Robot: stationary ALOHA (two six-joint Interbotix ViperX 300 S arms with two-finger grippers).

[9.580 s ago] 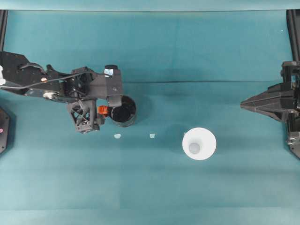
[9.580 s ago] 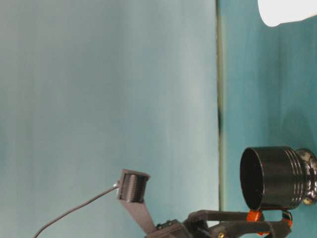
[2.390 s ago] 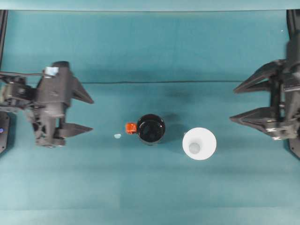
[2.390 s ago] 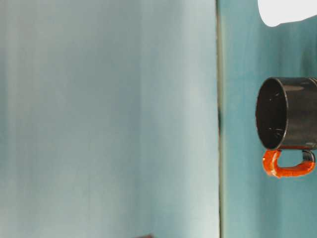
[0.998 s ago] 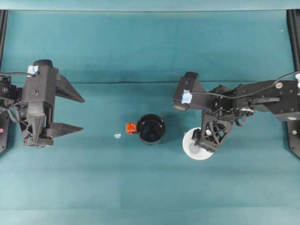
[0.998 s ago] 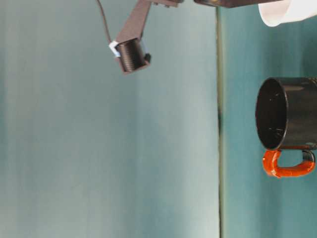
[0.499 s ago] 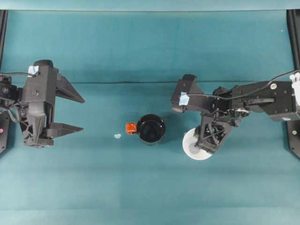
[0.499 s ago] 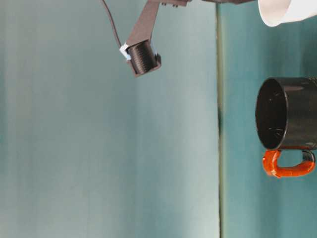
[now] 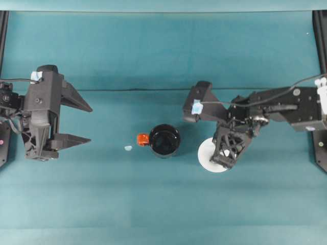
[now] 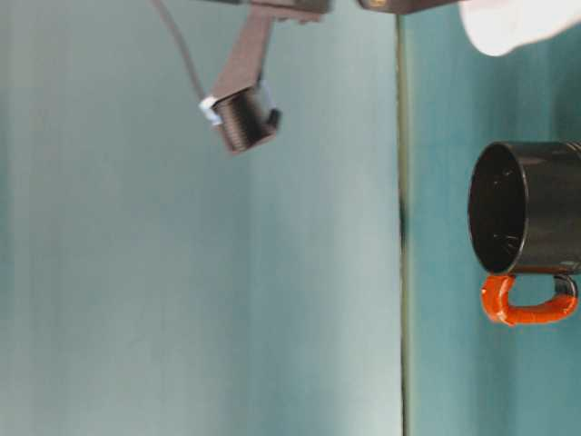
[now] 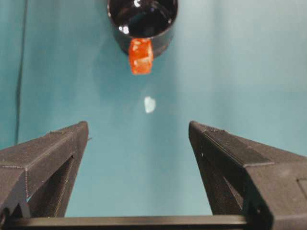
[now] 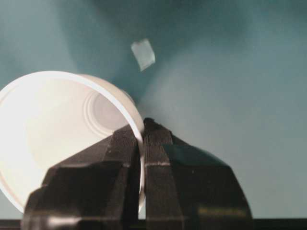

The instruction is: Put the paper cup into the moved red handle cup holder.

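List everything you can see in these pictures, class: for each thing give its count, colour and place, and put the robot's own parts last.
Paper cup: one, white, right of centre, its rim pinched by the right gripper.
Red handle cup holder: one, glossy black with a red-orange handle, mid-table, upright and empty.
Paper scraps: one pale scrap left of the holder; another pale scrap beyond the cup.
Table cloth: one, teal, covering the table.
Left gripper: one, black, open, at the left edge.
Right gripper: one, black, shut on the cup's wall.

Left gripper [image 9: 82, 122] sits parked at the left side, jaws spread wide, holding nothing. Right arm reaches in toward the middle, wrist angled down, right gripper [image 12: 142, 143] pinched tight on what looks like the paper cup [image 12: 57, 124] rim.
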